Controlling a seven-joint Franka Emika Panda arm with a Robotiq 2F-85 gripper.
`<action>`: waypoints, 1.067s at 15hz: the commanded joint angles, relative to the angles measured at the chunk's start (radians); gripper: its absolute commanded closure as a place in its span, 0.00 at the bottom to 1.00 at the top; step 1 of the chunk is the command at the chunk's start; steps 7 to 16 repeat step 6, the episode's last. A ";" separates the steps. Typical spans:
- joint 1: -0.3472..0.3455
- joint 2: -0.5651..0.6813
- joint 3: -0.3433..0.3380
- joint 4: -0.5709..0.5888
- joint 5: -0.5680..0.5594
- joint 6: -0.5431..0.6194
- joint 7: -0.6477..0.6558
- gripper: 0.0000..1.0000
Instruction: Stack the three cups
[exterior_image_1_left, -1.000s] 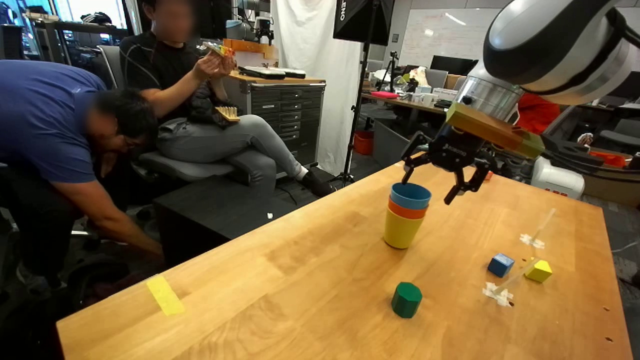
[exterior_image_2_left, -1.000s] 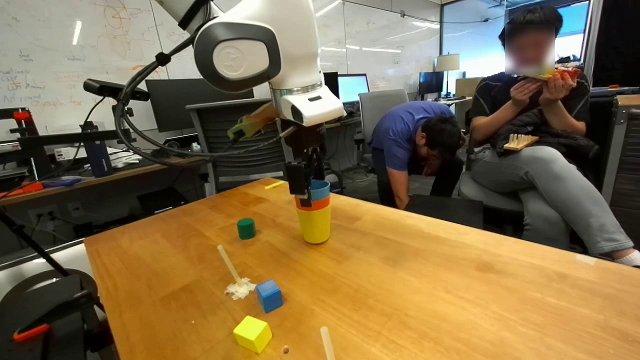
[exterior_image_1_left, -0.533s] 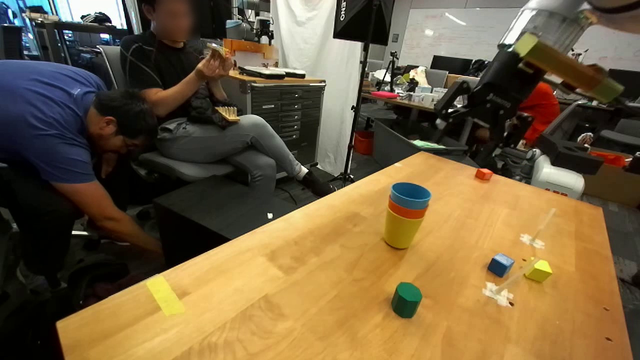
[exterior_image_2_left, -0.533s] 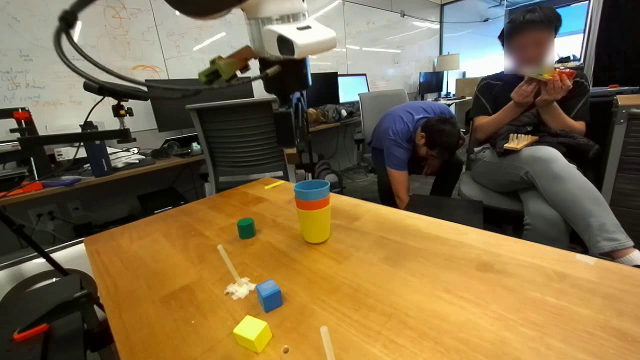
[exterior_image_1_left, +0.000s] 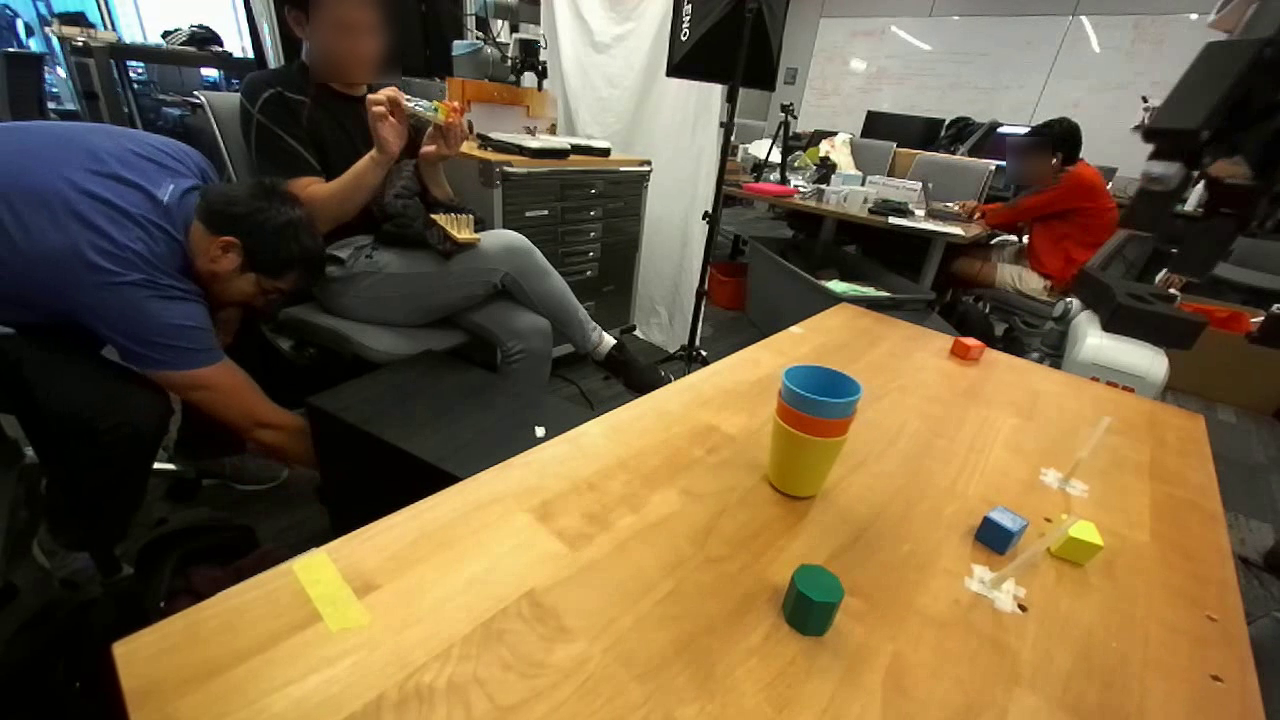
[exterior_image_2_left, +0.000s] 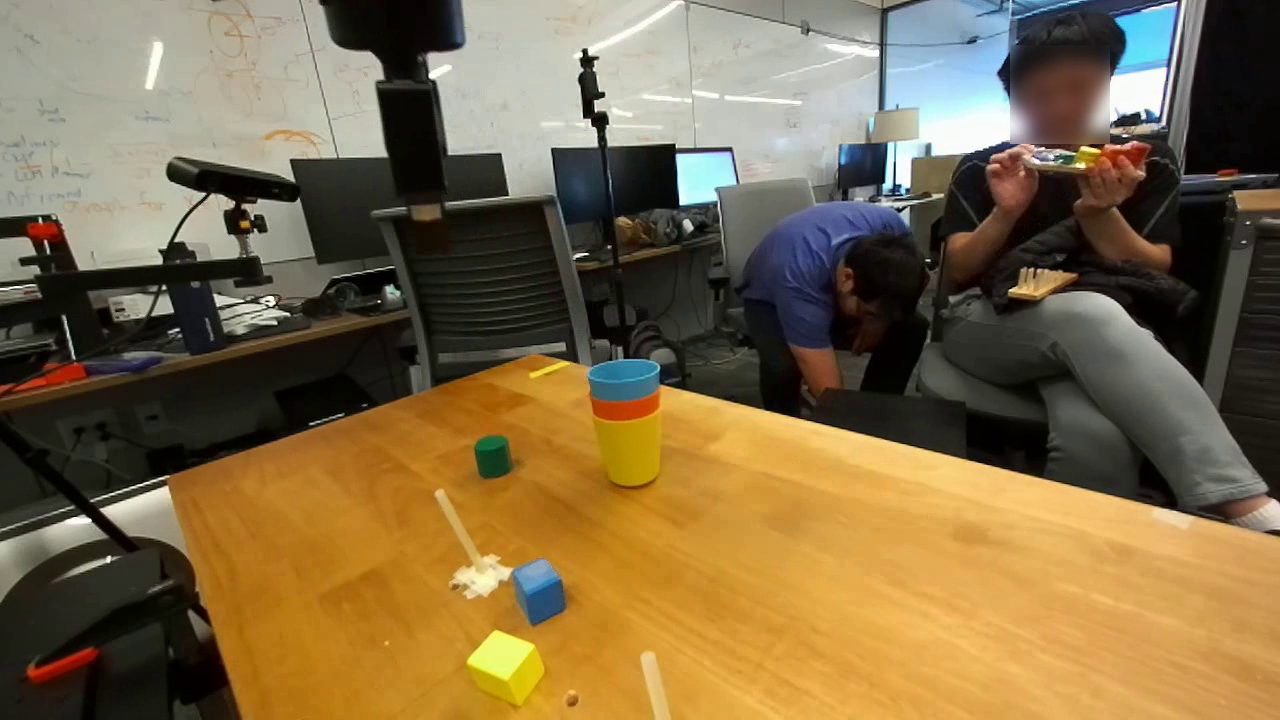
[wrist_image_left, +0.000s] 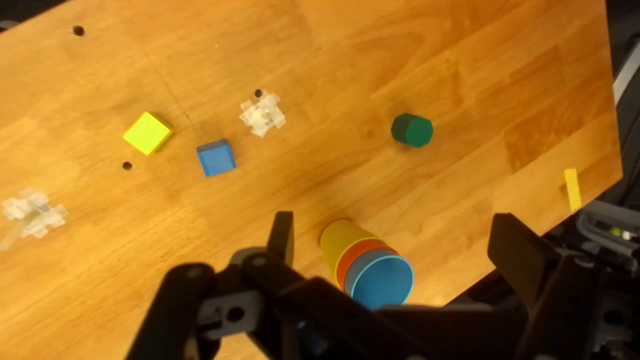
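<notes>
Near table edge (exterior_image_1_left: 705, 379), nested cups (exterior_image_2_left: 627, 424), spread jaws well clear

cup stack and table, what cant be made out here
Base of the red-orange cup: all views, hidden inside the yellow cup.
Foot of the nearer pale stick: in an exterior view, cut off by bottom edge.
Part of the table: wrist view, behind the hand.

a lab, part office: from the centre of an exterior view, whiteboard (exterior_image_2_left: 270, 95), mounted camera (exterior_image_2_left: 232, 180) and office chair (exterior_image_2_left: 490, 285) at ten o'clock, lit monitor (exterior_image_2_left: 707, 176) at one; in an exterior view, drawer cabinet (exterior_image_1_left: 578, 218) at eleven, softbox (exterior_image_1_left: 715, 40) between twelve and one.
</notes>
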 joint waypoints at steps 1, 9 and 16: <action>0.001 -0.028 -0.010 -0.016 -0.008 -0.013 -0.016 0.00; 0.001 -0.055 -0.013 -0.041 -0.012 -0.017 -0.036 0.00; 0.001 -0.055 -0.013 -0.041 -0.012 -0.017 -0.036 0.00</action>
